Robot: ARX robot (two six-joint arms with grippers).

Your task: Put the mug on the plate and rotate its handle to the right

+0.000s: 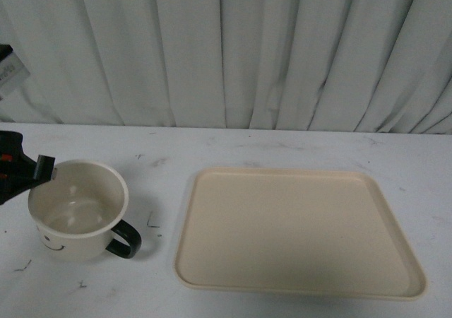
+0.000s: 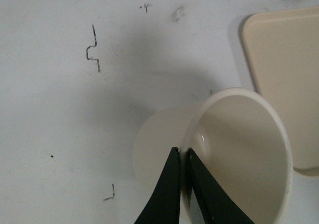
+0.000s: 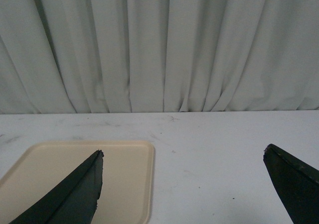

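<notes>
The cream mug (image 1: pixel 76 212) stands on the white table at the front left, its black smiley face low on the near side and its dark handle (image 1: pixel 124 239) pointing to the right front. My left gripper (image 1: pixel 39 173) is shut on the mug's left rim, one finger inside and one outside. In the left wrist view the gripper (image 2: pixel 182 152) pinches the wall of the mug (image 2: pixel 239 149). The beige plate (image 1: pixel 296 230) lies empty to the right of the mug, apart from it. My right gripper (image 3: pixel 183 154) hangs open above the table, beside the plate (image 3: pixel 124 179).
A white curtain (image 1: pixel 226 49) hangs along the back of the table. Small dark marks (image 1: pixel 152 222) dot the table surface (image 1: pixel 212 148) round the mug. A dark object with a label (image 1: pixel 8 67) sits at the far left edge.
</notes>
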